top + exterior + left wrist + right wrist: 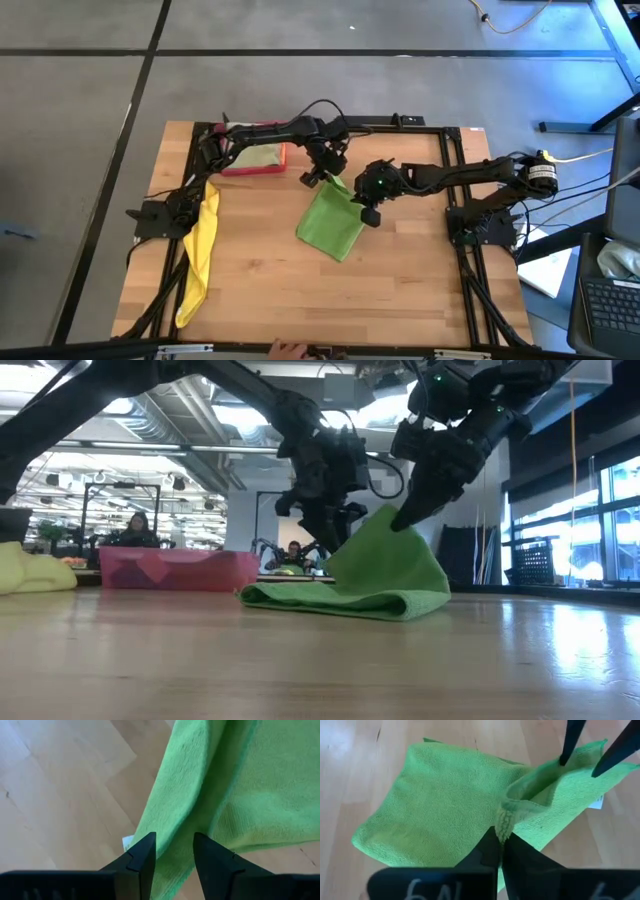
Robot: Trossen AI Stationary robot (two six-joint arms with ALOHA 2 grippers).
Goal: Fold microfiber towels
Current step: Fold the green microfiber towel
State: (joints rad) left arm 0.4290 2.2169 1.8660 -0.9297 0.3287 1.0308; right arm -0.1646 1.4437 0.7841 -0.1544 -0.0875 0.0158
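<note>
A fuzzy fold of the bright green towel (445,805) is pinched and lifted by the clenched right gripper (501,840). The left gripper (174,851) is held above the cloth's edge, fingers parted (nothing grasped). The towel is draped mid-table on pale wood planks (400,280); a yellow towel (200,245) is left hanging at the left edge.

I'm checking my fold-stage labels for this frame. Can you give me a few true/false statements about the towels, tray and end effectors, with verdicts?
1. The right end effector pinches the green towel. True.
2. The left end effector is clamped shut on the towel. False: its fingers stand apart over it.
3. A yellow towel lies at the table's left edge. True.
4. The green towel sits in the tray. False: it is on the bare table.
</note>
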